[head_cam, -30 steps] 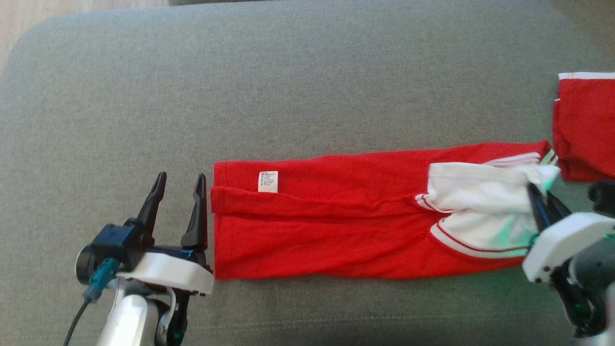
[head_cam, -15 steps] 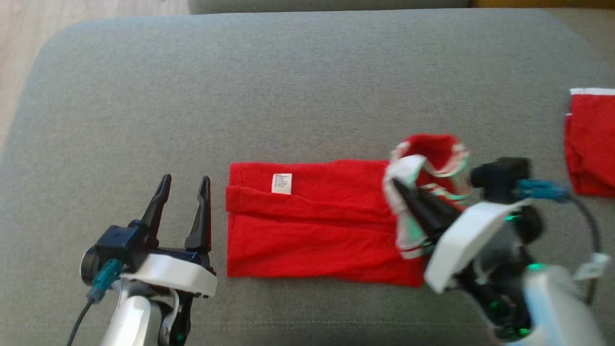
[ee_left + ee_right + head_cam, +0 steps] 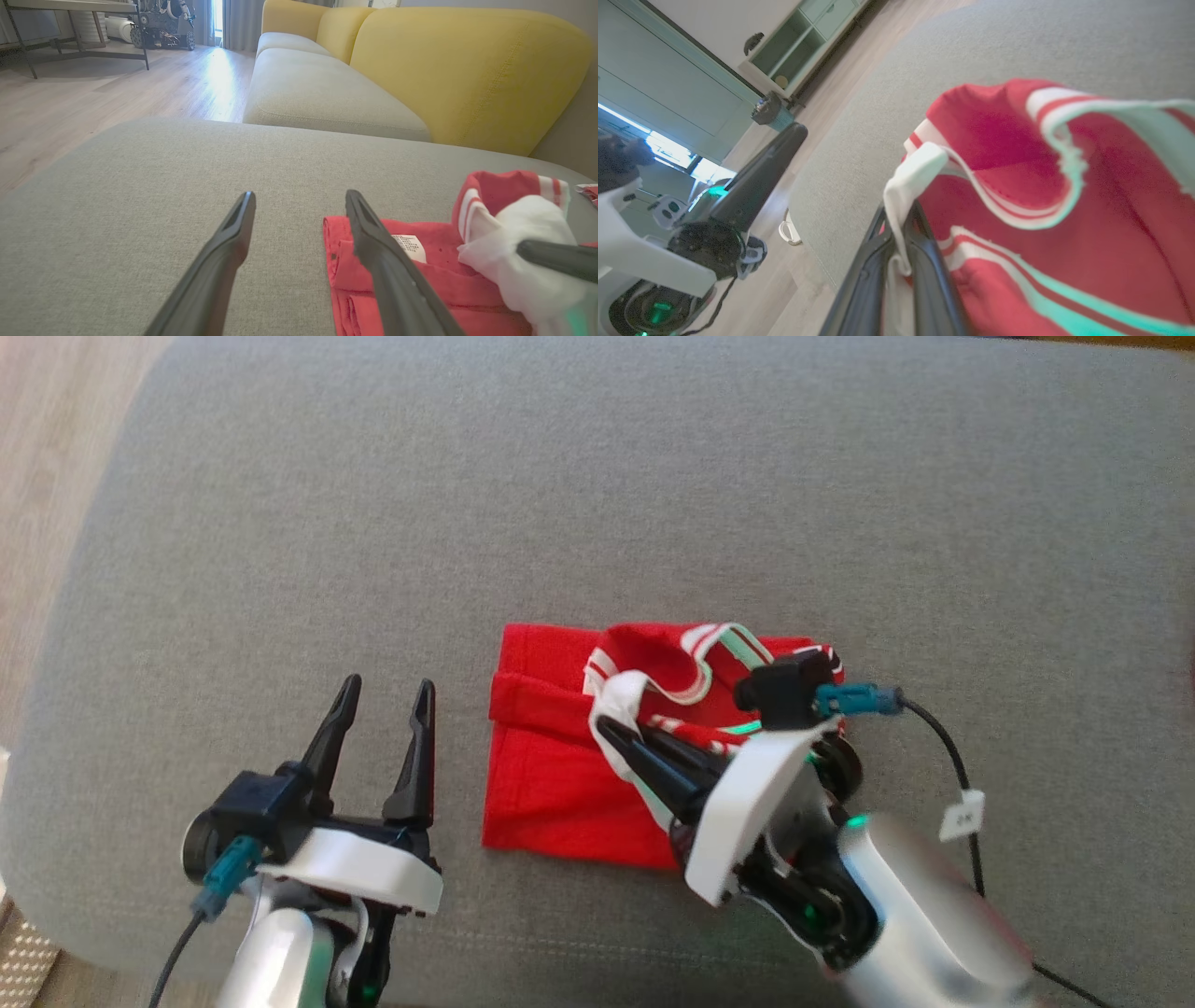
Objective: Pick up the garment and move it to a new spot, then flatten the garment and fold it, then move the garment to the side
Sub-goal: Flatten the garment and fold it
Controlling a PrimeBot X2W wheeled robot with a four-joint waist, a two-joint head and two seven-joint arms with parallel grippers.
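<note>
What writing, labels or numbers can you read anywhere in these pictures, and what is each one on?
White care label on the red garment: several printed lines, too small to read.
Small white tag on the black cable: two dark marks, too blurred to read for certain.
No other text, brand or number can be made out.
</note>
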